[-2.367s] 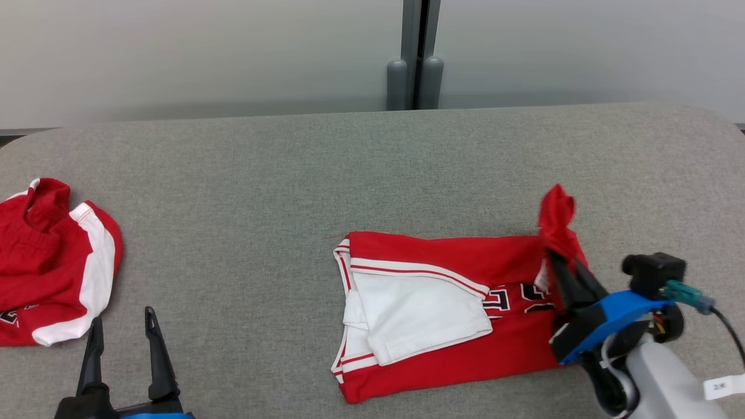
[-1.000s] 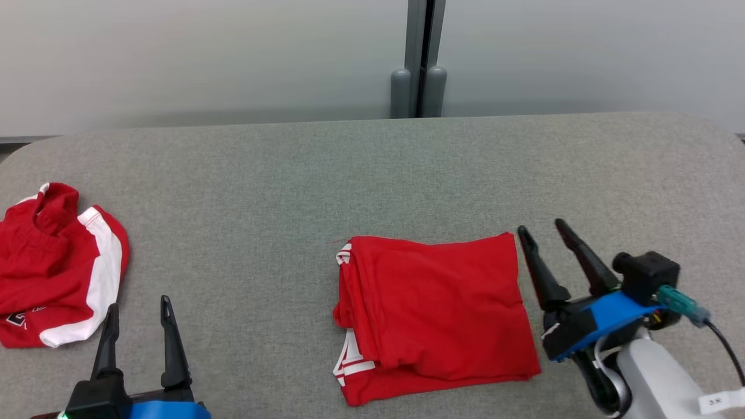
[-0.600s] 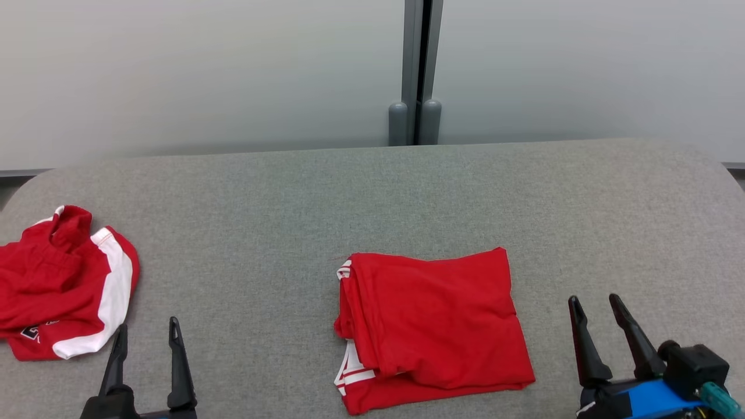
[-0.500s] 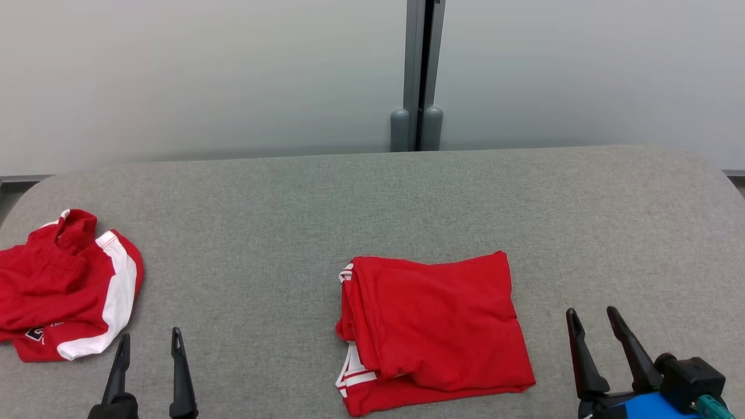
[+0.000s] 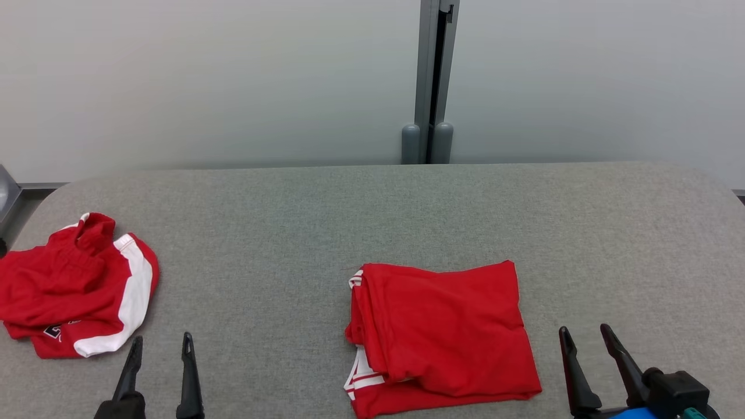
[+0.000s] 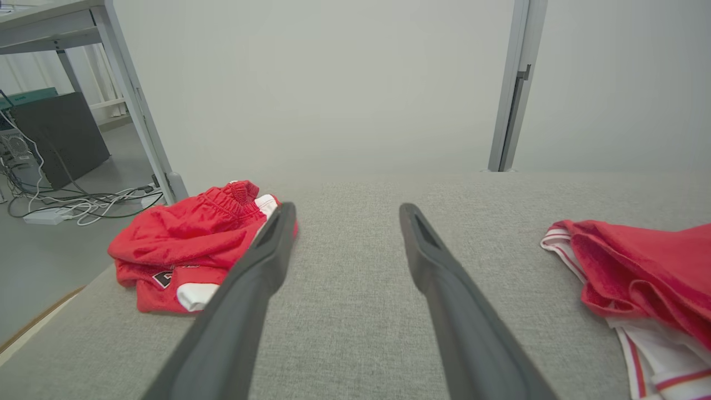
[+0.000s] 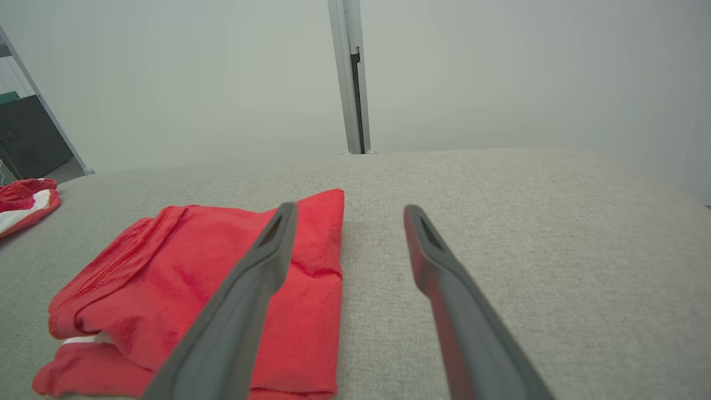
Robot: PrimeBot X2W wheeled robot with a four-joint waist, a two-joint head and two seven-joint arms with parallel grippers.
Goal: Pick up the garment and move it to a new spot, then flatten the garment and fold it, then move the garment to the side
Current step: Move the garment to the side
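Head view shows the folded red garment point(image 5: 442, 331) lying flat at the lower centre of the frame on the grey table point(image 5: 291, 233), with white striped trim point(image 5: 364, 384) peeking out at its lower left corner. The right gripper point(image 5: 584, 329) stands at the lower right, just beside the garment's right edge and not touching it, its fingers spread and holding nothing. The left gripper point(image 5: 163, 337) sits at the lower left, likewise spread and empty, over the table. A crumpled red-and-white garment point(image 5: 75, 285) lies at the left edge, well apart from the folded one. A grey post point(image 5: 433, 81) rises at the upper centre.
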